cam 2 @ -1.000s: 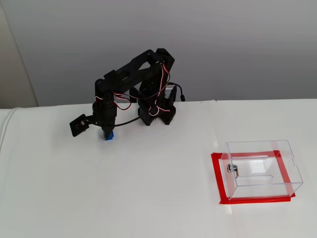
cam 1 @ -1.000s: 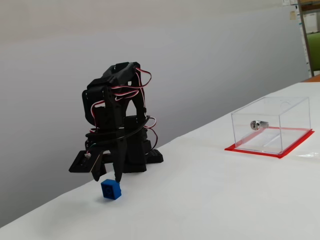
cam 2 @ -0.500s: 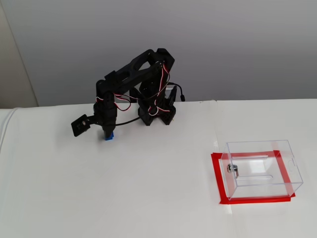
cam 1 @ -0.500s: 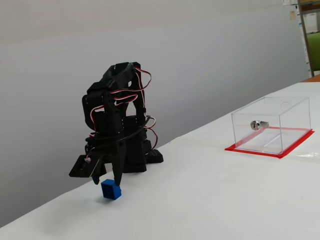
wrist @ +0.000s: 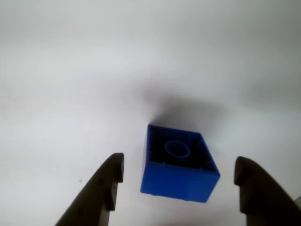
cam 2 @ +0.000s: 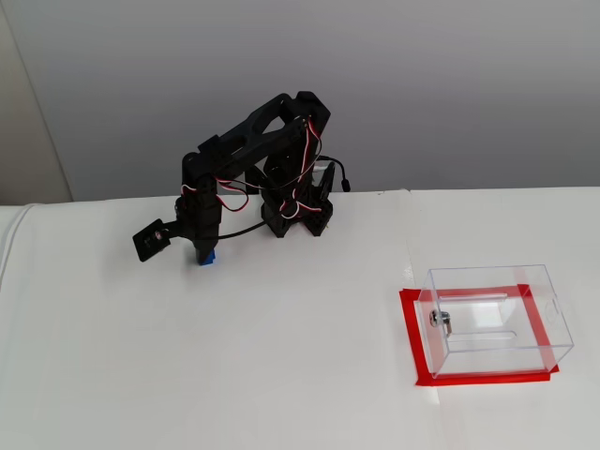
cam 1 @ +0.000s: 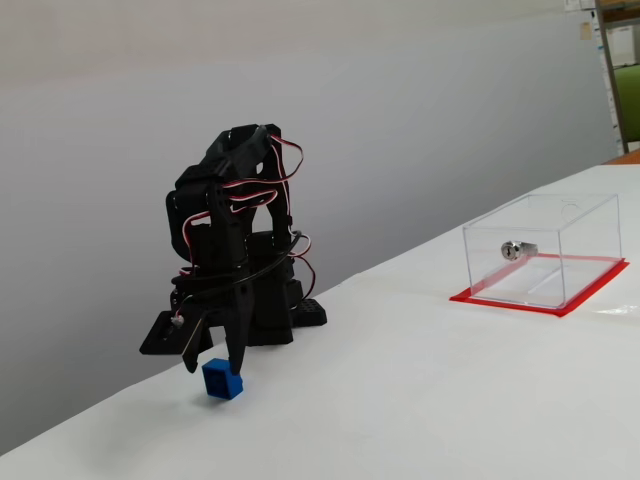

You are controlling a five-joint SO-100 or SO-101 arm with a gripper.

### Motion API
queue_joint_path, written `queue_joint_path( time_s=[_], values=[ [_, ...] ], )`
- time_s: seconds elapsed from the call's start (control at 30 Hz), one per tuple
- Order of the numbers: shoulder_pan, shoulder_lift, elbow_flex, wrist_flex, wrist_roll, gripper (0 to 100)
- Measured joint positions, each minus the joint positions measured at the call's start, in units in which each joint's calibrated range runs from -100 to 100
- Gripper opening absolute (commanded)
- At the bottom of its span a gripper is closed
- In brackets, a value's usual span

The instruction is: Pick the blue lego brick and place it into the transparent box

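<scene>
Hanging over the white tabletop [cam 2: 281, 375], the tool [wrist: 176, 176] has its two dark fingers [wrist: 101, 188] spread apart, one on each side of the blue lego brick [wrist: 178, 165] without touching it. In both fixed views the brick rests on the tabletop just beside the arm's base, well apart from the transparent box [cam 2: 497, 319], which has a small silver lock in its wall.

Arm [cam 1: 235, 225] folded fwd, wrist pointing down; jaws part open, nothing gripped.
</scene>
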Motion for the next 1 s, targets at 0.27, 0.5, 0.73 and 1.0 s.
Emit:
queue_joint_path(
  time_s=[0.27,0.5,0.73,1.0],
  values=[
    [0.0,1.4,0.0,0.0,0.0,26],
    [0.0,2.1,0.0,-1.1,0.0,26],
    [0.0,2.2,0.2,-1.5,0.0,26],
    [0.0,2.2,1.7,-1.0,-0.2,26]
  ],
)
